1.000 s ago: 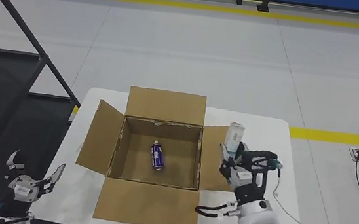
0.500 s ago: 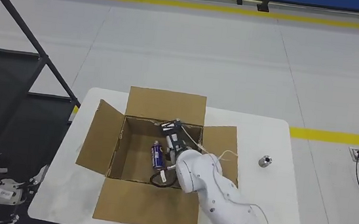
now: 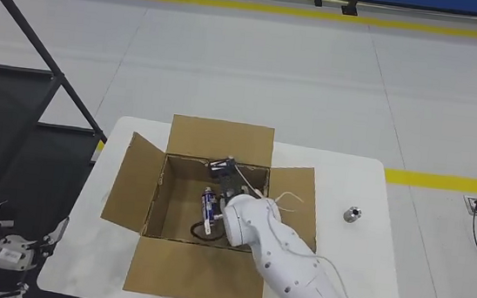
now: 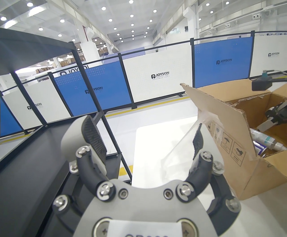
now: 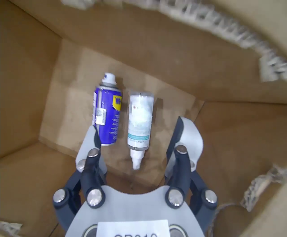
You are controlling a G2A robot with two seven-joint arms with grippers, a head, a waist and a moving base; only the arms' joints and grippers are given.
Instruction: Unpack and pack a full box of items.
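Hanging wide open with nothing in its grip, the right claw (image 5: 136, 128) is down inside the box (image 3: 222, 138), just above the bottom. Right under it two things lie flat on the cardboard floor: a blue spray can (image 5: 107, 116) and a pale bottle (image 5: 140, 121), side by side and just beside each other (can't tell if they actually touch). The spray can has its cap pointing away from the claw, while the bottle has its thin nozzle pointing back toward it. The box stands on the white tabletop (image 3: 357, 183) with all four flaps folded out. To the right of the box, well apart from it, a small metal piece (image 3: 351, 214) stands on the tabletop by itself. Way over on the other side, the left claw (image 4: 143, 130) hangs off the tabletop's left edge, fingers spread wide too and holding nothing, next to a black rack (image 4: 33, 157).
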